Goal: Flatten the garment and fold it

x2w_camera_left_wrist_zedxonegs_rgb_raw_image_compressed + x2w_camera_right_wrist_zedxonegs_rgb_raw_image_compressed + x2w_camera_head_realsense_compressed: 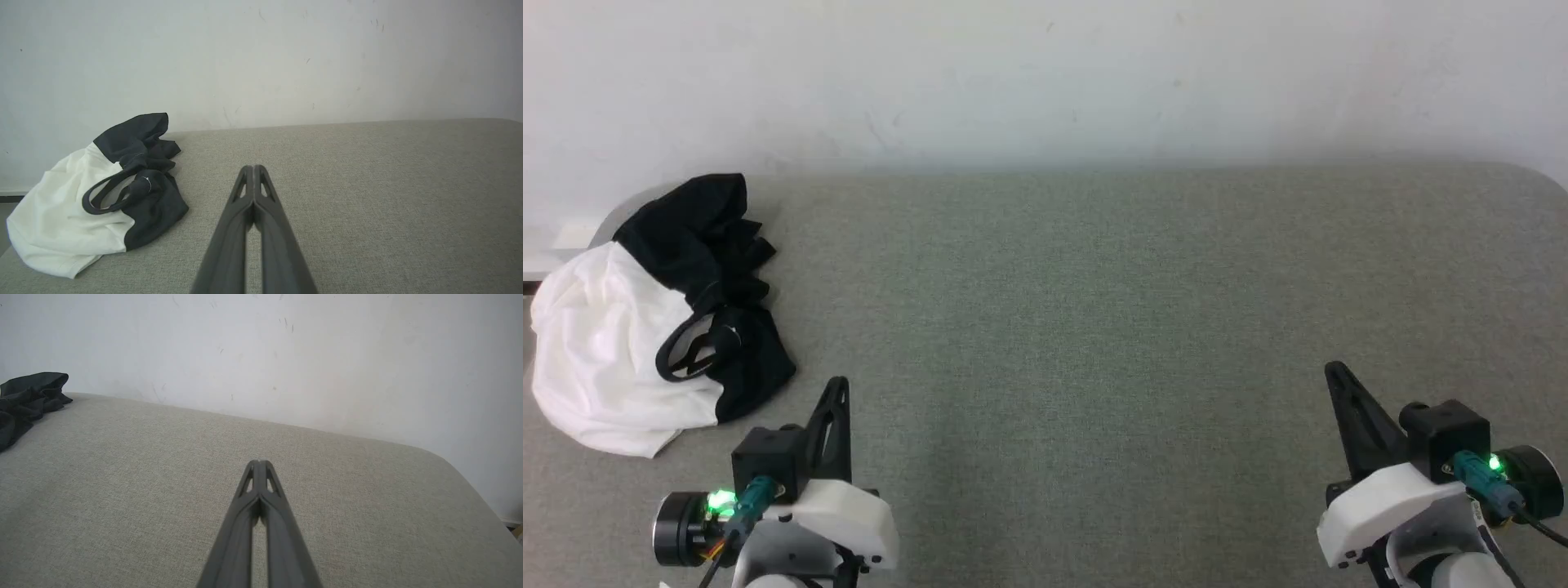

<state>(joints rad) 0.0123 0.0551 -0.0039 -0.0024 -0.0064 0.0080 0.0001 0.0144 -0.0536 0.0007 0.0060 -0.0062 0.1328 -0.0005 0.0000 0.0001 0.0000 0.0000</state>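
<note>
There's the garment [605, 351], bunched at the far left of the surface [1094, 327]; soft, light, floppy, likely to sag when lifted; I'd pinch by the black neckband [686, 353] or a shoulder seam; left end effector [839, 384] and right end effector [1336, 371] both pressed together, empty, near side.

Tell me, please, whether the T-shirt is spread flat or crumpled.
Crumpled: the T-shirt lies heaped at the left of the grey surface, black sleeves bunched beside the white body, neckband looped on top.
</note>
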